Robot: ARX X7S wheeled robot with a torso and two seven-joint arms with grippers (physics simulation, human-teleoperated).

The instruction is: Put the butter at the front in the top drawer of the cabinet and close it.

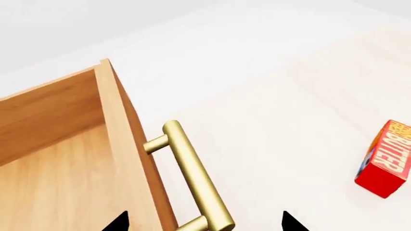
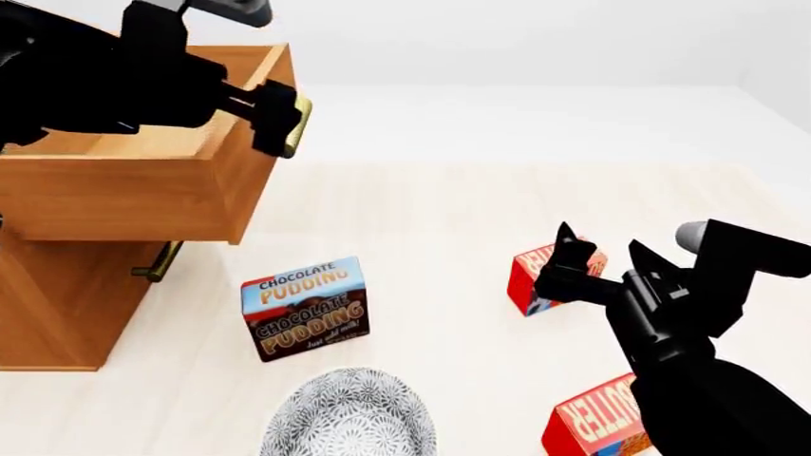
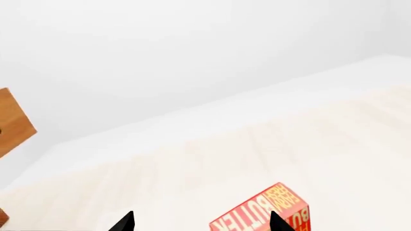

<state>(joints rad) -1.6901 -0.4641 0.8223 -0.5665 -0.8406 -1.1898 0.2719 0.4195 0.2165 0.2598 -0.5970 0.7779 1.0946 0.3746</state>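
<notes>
The cabinet (image 2: 57, 304) stands at the left with its top drawer (image 2: 140, 180) pulled out and empty inside (image 1: 57, 178). My left gripper (image 2: 276, 116) is open, its fingertips on either side of the drawer's brass handle (image 1: 192, 173) without closing on it (image 1: 204, 224). The front butter box (image 2: 594, 423), red with yellow lettering, lies near the bottom edge, partly hidden by my right arm. My right gripper (image 2: 598, 249) is open and empty, just above a second butter box (image 2: 538, 275) farther back, which shows between its tips (image 3: 260, 214). A butter box also shows in the left wrist view (image 1: 385, 159).
A chocolate pudding box (image 2: 306, 306) stands in front of the cabinet. A patterned grey bowl (image 2: 348, 418) sits at the front edge. The lower drawer's brass handle (image 2: 159, 261) shows under the open drawer. The pale wooden table (image 2: 431, 209) runs back to a white wall.
</notes>
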